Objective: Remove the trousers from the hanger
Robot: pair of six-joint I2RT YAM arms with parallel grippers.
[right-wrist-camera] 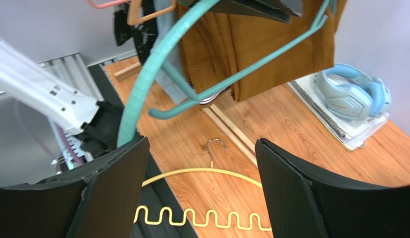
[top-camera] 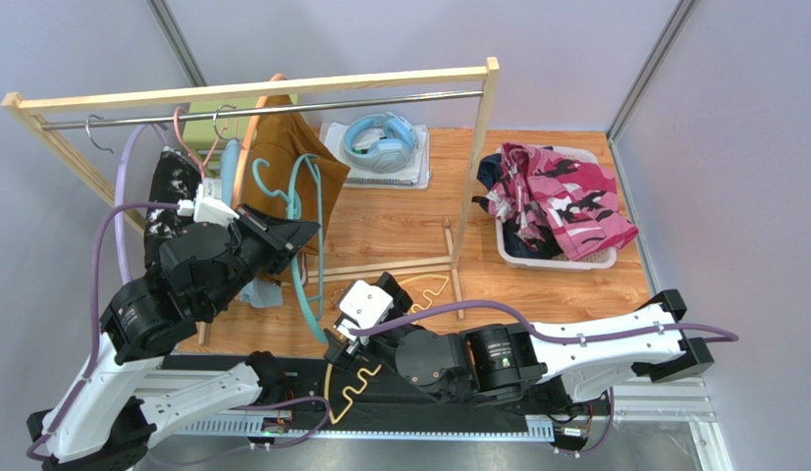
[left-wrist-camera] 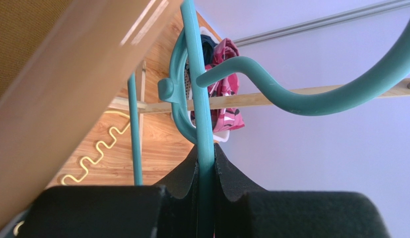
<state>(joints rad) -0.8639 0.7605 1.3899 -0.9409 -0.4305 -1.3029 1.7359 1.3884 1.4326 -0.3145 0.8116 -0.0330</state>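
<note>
The left arm comes up from its base at the near edge and leans toward the wooden clothes rack [top-camera: 380,76], elbow bent and wrist tipped at the hanging clothes. Its left gripper [left-wrist-camera: 206,148] is clamped tight on a thin bar of the teal plastic hanger [left-wrist-camera: 199,99], which stands nearly upright between the black pads [left-wrist-camera: 184,178]. The right arm lies low along the front of the table with its forearm pointing left. The right gripper [right-wrist-camera: 201,146] is spread wide with nothing between its fingers [right-wrist-camera: 117,178], hovering above the yellow wire hanger with the wavy bar [right-wrist-camera: 202,218] that lies flat on the wooden tabletop [top-camera: 400,221]. The mustard-brown trousers [top-camera: 287,147] hang from the metal rail [top-camera: 380,100] beside the teal hanger. The black trousers with white speckles [top-camera: 169,201] hang at the rack's left end behind the left arm, and a strip of light blue cloth [top-camera: 230,162] shows between those two. The pink-print trousers [top-camera: 567,201] are heaped in the white plastic basket [top-camera: 557,261] on the right, over a dark navy garment [top-camera: 490,169] of which only an edge shows. From above, the left arm's own wrist covers the spot where it grips. I cannot tell whether the mustard pair hangs on the teal hanger or on the orange hanger [top-camera: 250,147] looped around it. In the left wrist view the blurred orange hanger and mustard-brown trousers fill the upper left. Light blue headphones [top-camera: 380,137] rest on a notebook [top-camera: 414,169] behind the rack.
</note>
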